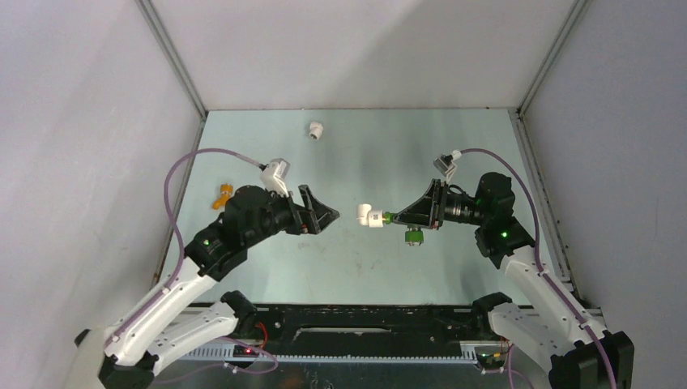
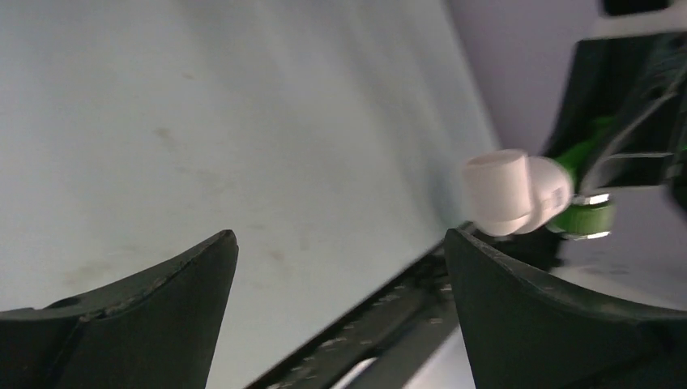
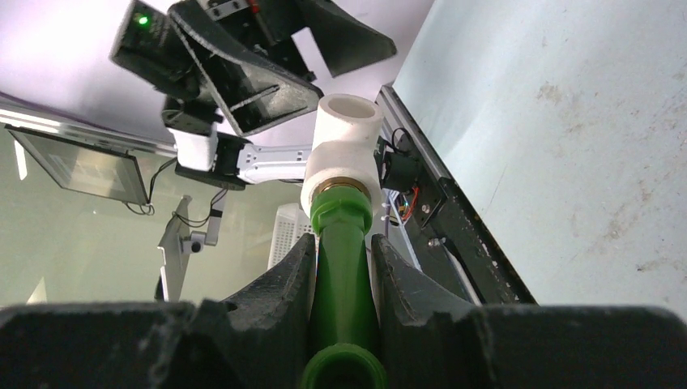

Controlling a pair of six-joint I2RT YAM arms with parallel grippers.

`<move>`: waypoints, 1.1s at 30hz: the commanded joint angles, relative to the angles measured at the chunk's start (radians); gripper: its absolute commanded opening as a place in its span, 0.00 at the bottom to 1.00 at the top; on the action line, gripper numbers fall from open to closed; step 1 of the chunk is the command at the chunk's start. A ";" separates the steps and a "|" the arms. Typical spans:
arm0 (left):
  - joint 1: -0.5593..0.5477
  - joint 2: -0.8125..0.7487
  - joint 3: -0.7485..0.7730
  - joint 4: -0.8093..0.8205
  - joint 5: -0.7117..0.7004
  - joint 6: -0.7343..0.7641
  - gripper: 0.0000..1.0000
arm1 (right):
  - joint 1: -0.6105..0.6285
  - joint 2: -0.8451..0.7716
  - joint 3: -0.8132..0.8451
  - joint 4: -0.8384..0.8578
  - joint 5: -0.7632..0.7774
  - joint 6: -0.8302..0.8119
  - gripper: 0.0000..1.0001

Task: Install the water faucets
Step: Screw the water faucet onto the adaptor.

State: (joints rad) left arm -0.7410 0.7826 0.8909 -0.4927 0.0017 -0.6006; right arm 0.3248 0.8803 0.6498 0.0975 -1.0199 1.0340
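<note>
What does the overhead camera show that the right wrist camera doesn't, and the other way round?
Only the overhead view: the orange faucet lying at the left of the table, and a spare white elbow fitting towards the back. Only the right wrist view: the brass-coloured ring where the green faucet enters the white elbow. Both: the right gripper clamped on the green faucet with the elbow on its tip, facing the left gripper, which is open.

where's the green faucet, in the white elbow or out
In: the green faucet ends inside the white elbow at its brass collar; right gripper clamps the faucet.
</note>
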 commanded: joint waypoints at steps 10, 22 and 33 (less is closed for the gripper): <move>0.118 -0.005 -0.216 0.580 0.489 -0.515 0.92 | 0.023 -0.019 0.011 0.074 -0.012 0.015 0.00; 0.114 0.083 -0.287 0.880 0.590 -0.668 0.81 | 0.062 0.002 0.011 0.168 -0.005 0.080 0.00; 0.062 0.161 -0.282 0.983 0.613 -0.692 0.64 | 0.083 0.014 0.011 0.214 0.006 0.111 0.00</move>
State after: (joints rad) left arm -0.6525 0.9276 0.5945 0.4046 0.5850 -1.2839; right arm 0.4000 0.8951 0.6498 0.2272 -1.0164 1.1202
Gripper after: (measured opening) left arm 0.695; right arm 0.305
